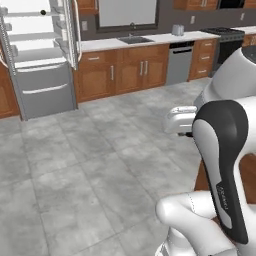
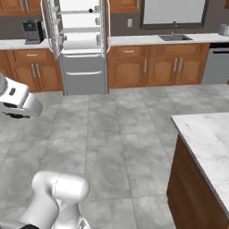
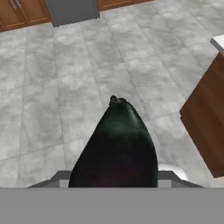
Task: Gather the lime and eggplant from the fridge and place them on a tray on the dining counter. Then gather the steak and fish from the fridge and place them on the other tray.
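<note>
Dark purple-black, the eggplant (image 3: 116, 146) is sitting in my pincer (image 3: 114, 177), squeezed between the two tips and poking out over the grey floor (image 3: 65, 87). I am carrying it away from the open fridge (image 2: 80, 44) and toward the dining counter (image 2: 205, 138). I think I need to roll on, find a tray there, and lower it in gently.
</note>
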